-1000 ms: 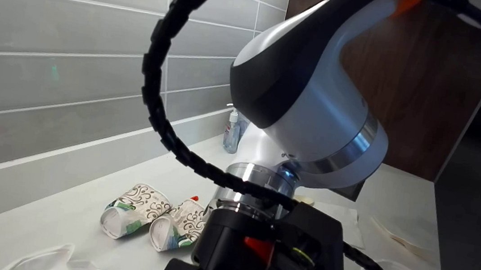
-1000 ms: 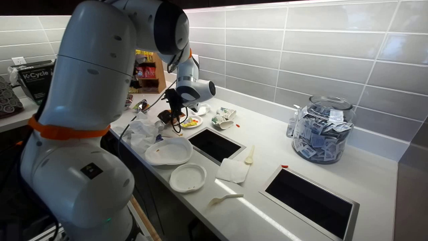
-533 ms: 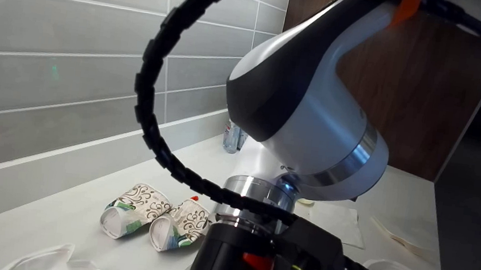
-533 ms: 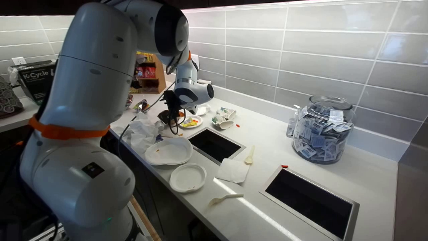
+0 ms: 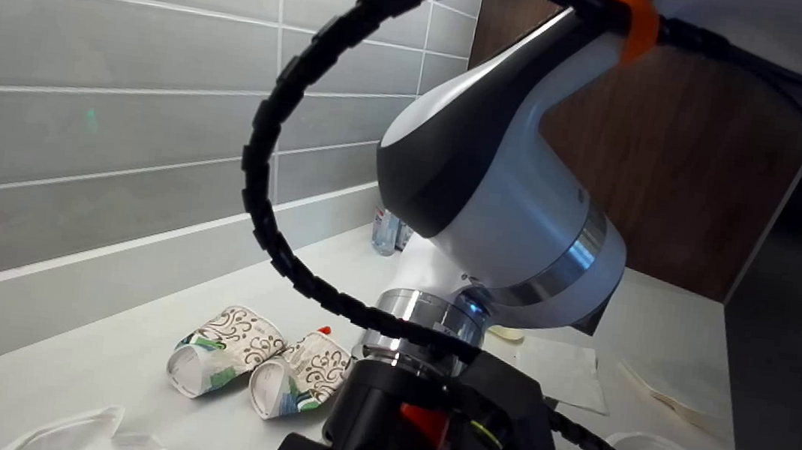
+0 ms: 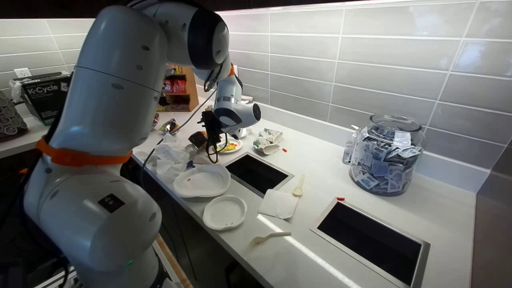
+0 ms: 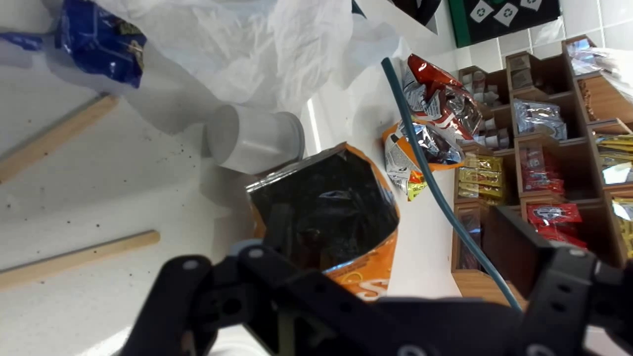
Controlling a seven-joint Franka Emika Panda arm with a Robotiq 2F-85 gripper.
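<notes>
Looks like the approach to me: end effector [image 7: 395, 227] spread wide, nothing gripped, close to the orange bag [image 7: 341, 212] on the bench [image 7: 99, 207] beside a cup [image 7: 257, 136]. Next move probably calls for centring on that bag.

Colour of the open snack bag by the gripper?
The snack bag is orange outside with white lettering, blackish inside; best in the wrist view.
</notes>
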